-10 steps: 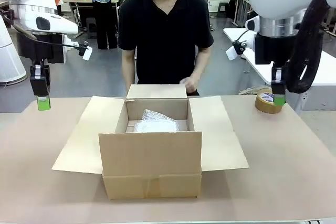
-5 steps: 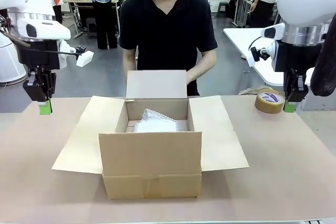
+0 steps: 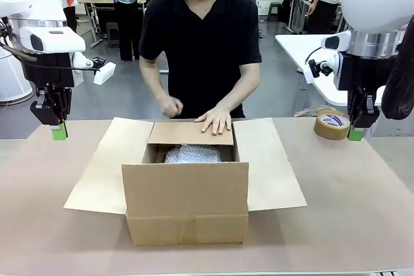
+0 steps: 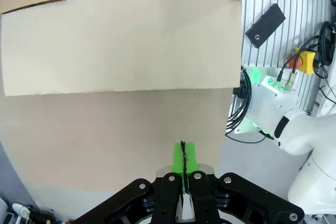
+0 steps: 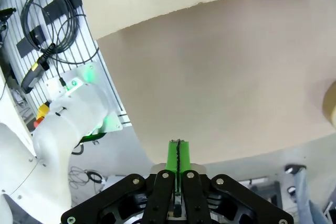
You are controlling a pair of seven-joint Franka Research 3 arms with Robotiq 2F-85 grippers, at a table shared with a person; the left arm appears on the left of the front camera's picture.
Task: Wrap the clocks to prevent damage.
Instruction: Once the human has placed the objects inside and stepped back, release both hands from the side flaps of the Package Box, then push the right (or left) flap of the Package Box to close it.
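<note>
An open cardboard box (image 3: pixel 186 201) stands mid-table. Inside it lies a bubble-wrapped bundle (image 3: pixel 193 154); the clocks themselves are hidden. The person's hand (image 3: pixel 214 121) presses the far flap (image 3: pixel 189 134) down over the opening; the other hand (image 3: pixel 171 106) hovers above it as a fist. My left gripper (image 3: pixel 59 132) hangs shut and empty over the table's far left, and in the left wrist view (image 4: pixel 182 157) its green pads meet over the brown paper, clear of the box's left flap (image 4: pixel 121 45). My right gripper (image 3: pixel 355 135) hangs shut and empty at the far right, also in its wrist view (image 5: pixel 179 157).
A roll of brown packing tape (image 3: pixel 332 126) lies on the table just left of my right gripper. The box's side flaps (image 3: pixel 268 163) lie spread flat. Brown paper covers the table (image 3: pixel 349 211). Other people and tables stand in the background.
The person has folded the far flap from upright down over the box, with one hand flat on it. Both arms have lowered slightly and steadied.
</note>
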